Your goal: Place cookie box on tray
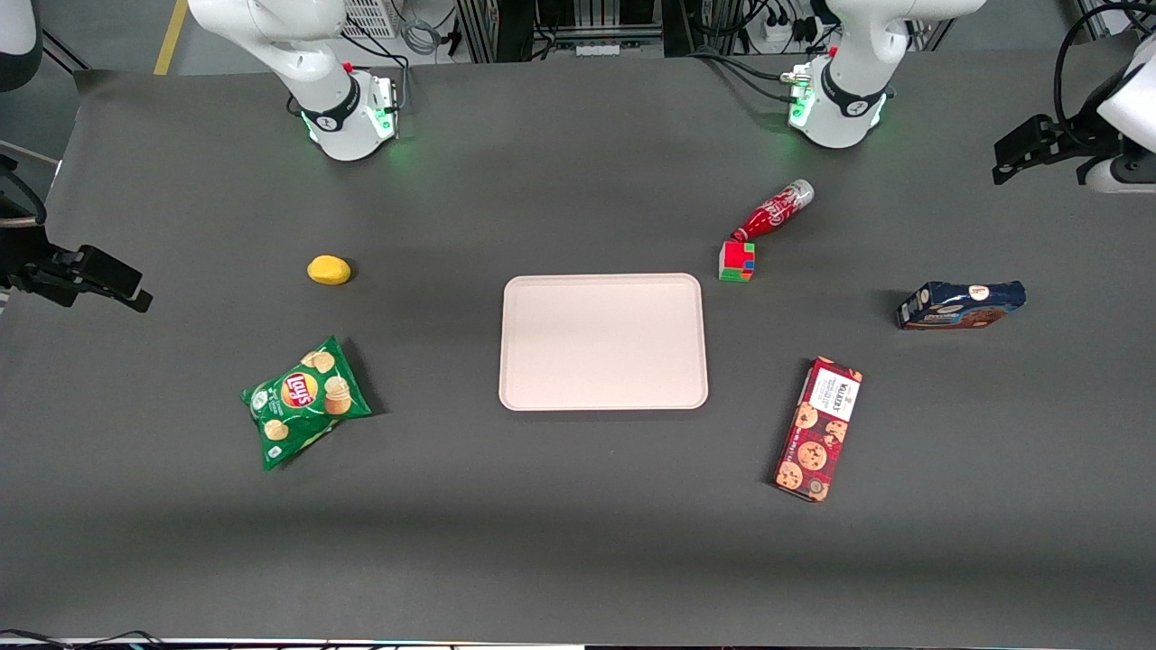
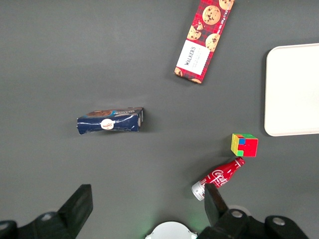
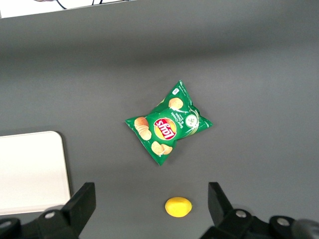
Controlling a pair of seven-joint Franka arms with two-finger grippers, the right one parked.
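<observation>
The cookie box, a small dark navy carton with a white round logo, lies on the dark table toward the working arm's end. The pale pinkish-beige tray sits flat at the table's middle with nothing on it. My left gripper hangs high above the table at the working arm's end, farther from the front camera than the cookie box and well apart from it. It is open, its fingers spread wide with nothing between them.
A longer red cookie box lies nearer the front camera than the navy box. A red cola bottle lies beside a colour cube. A green chips bag and a lemon sit toward the parked arm's end.
</observation>
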